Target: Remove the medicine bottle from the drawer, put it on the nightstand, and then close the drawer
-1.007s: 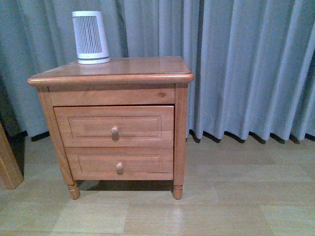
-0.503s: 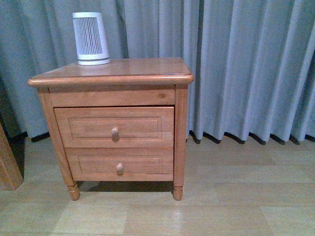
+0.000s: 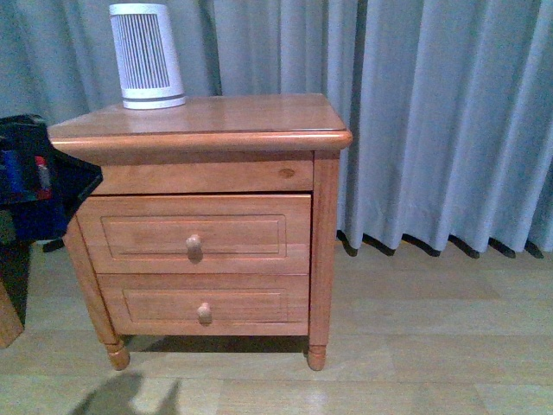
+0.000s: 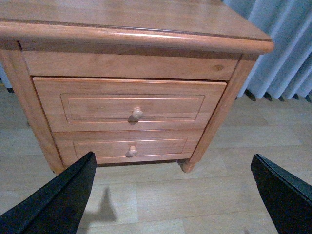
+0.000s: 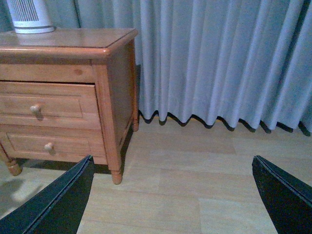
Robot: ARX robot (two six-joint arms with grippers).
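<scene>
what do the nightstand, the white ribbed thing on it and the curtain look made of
The honey-brown nightstand looks like varnished wood: grain, a knot, sheen on top. The white ribbed cylinder seems moulded plastic, smooth and matte. The grey-blue curtain is likely fabric, hanging in soft folds.

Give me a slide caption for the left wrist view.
Open left gripper facing the nightstand, the taller upper drawer and its round knob not yet grasped.
</scene>
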